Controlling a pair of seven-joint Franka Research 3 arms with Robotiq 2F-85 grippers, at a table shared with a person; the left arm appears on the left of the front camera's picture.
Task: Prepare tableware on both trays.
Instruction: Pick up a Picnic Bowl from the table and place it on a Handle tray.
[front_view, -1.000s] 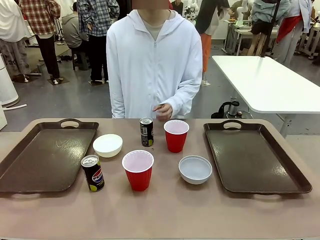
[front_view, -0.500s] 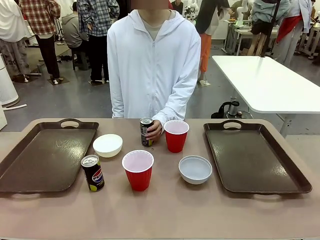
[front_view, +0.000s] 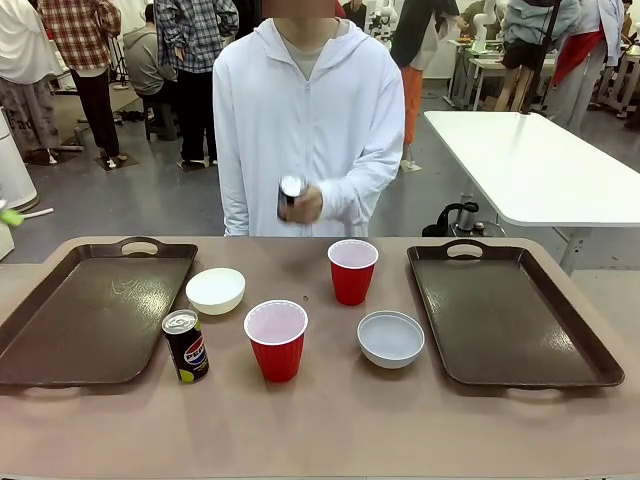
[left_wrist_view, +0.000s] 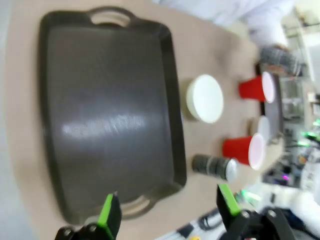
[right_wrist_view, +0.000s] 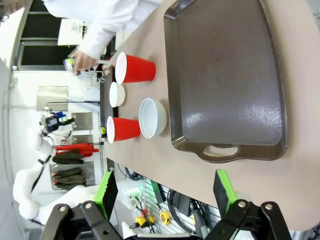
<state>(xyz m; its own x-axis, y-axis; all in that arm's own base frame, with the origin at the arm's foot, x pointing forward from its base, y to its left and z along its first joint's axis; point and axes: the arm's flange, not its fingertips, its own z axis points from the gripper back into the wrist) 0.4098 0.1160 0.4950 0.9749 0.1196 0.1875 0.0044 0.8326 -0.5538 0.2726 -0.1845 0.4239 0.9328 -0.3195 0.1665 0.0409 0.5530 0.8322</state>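
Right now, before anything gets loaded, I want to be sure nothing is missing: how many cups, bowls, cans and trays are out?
Cups: 2, near cup and far cup, both red
Bowls: 2, white bowl and grey-blue bowl
Cans: 2, Pepsi can on the table, other can in the person's hand
Trays: 2, left tray and right tray
Total: 8

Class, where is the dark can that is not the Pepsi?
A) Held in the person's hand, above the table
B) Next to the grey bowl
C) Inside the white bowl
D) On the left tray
A: the person's hand holds the can up at chest height.
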